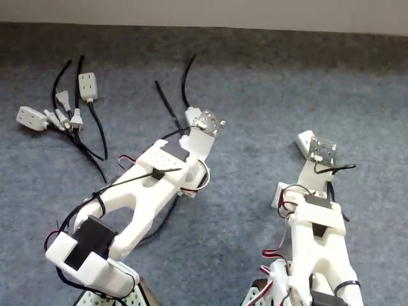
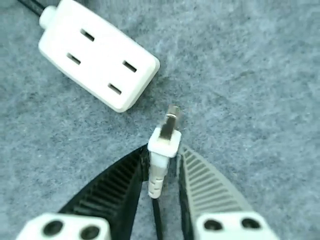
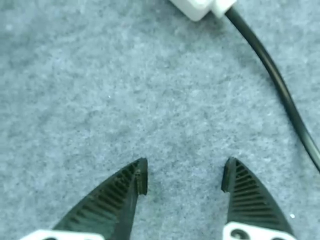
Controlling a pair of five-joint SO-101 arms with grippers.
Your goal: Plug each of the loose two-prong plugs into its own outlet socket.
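Note:
My left gripper (image 2: 163, 156) is shut on a white two-prong plug (image 2: 164, 144), whose prongs point toward a white outlet block (image 2: 97, 52) with two pairs of slots lying a short way ahead on the carpet. From above, that left gripper (image 1: 204, 127) sits just beside the same outlet block (image 1: 192, 115). My right gripper (image 3: 184, 176) is open just above bare carpet with nothing between its fingers. Beyond it lies a white outlet piece (image 3: 200, 6) with a black cable (image 3: 280, 85). In the high view the right gripper (image 1: 320, 154) is next to that white piece (image 1: 305, 141).
At the far left lie two more outlet blocks (image 1: 30, 118) with nothing plugged in and several loose plugs, joined by black cables (image 1: 89, 150). A white piece (image 1: 278, 194) pokes out beside the right arm. Grey carpet (image 1: 255, 95) covers the table.

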